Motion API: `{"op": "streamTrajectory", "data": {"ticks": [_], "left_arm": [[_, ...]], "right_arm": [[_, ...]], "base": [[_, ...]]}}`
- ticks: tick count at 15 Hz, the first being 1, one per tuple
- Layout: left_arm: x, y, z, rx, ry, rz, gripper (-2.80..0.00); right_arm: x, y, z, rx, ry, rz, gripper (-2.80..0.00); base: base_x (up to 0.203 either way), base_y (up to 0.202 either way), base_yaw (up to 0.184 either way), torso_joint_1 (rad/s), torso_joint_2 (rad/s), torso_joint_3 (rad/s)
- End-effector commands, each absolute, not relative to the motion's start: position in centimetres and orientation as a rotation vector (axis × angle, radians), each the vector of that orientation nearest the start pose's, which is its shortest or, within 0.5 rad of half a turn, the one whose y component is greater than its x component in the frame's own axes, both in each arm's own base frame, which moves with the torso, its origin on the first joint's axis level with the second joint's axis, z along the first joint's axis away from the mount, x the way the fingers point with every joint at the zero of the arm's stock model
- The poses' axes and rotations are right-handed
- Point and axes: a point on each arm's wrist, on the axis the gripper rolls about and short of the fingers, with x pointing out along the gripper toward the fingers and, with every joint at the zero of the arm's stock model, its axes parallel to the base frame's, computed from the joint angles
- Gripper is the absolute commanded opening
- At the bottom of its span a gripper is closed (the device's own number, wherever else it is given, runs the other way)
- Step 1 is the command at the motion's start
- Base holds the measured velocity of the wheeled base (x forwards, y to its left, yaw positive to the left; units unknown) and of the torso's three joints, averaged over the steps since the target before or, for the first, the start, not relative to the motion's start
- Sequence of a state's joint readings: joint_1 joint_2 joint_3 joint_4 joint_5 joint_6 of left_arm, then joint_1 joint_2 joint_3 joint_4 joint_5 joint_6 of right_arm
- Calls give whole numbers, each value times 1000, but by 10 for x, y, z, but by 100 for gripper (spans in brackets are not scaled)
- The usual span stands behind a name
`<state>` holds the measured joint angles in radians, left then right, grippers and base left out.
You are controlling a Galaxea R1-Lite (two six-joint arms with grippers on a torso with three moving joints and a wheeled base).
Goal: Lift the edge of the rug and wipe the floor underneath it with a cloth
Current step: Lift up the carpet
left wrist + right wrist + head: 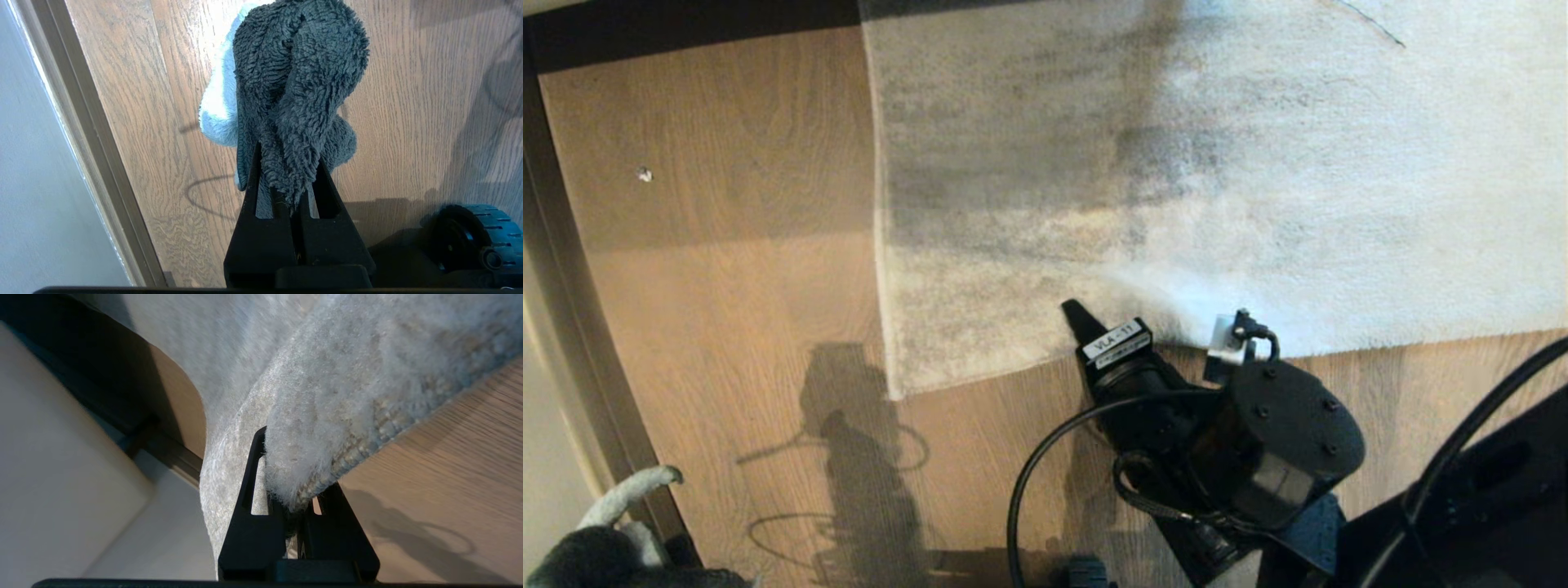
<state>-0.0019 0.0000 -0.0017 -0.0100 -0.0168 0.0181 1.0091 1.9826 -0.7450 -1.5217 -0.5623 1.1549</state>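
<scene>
The grey mottled rug (1217,180) covers the far right of the brown plank floor (727,269). My right gripper (1094,327) is at the rug's near edge. The right wrist view shows this gripper (294,469) shut on the rug (327,396), with the pinched edge raised off the floor (449,457) and its beige woven backing showing. My left gripper (288,163) is parked low at the left, shut on the dark grey fuzzy cloth (294,73). The cloth's white part (216,110) hangs to one side. In the head view the cloth (580,555) shows at the bottom left corner.
A dark skirting strip (572,286) runs along the left of the floor, with a pale wall beyond it. A small white speck (645,174) lies on the bare planks. A base wheel (470,237) sits near the left gripper. A black cable (1029,474) loops beside the right arm.
</scene>
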Motion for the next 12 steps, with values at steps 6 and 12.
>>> {"op": "streamTrajectory", "data": {"ticks": [6, 12], "left_arm": [[-23, 0, 77, 19, -12, -18, -280], [-23, 0, 77, 19, -12, -18, -280]], "right_arm": [[181, 231, 195, 1453, -10, 510, -280], [184, 190, 208, 1608, -73, 461, -280]], "base": [[0, 0, 0, 0, 0, 0], [0, 0, 0, 0, 0, 0]]}}
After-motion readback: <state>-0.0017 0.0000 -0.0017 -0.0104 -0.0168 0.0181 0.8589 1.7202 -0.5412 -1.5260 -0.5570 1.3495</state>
